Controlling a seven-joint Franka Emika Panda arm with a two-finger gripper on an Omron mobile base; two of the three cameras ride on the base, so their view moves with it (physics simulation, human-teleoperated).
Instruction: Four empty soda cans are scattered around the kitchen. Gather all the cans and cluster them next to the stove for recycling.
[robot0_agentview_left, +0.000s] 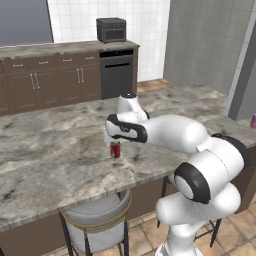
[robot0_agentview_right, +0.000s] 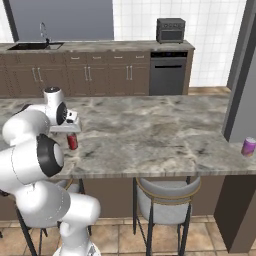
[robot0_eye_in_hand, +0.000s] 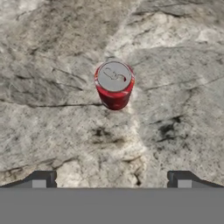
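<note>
A red soda can stands upright on the marble island counter, close to its near edge. My gripper hangs just above it, pointing down, jaws open and holding nothing. In the hand view the red can shows its silver top, above centre, ahead of the gripper, whose two dark fingertips stand wide apart. From the right base view the red can sits right under the gripper. A pink-purple can stands at the island's far right end, also visible as the pink-purple can. The stove is out of view.
Stools stand under the island's near edge. Across the aisle runs a brown cabinet counter with a sink, a dark built-in appliance and a black toaster oven. A tall grey wall rises at the right.
</note>
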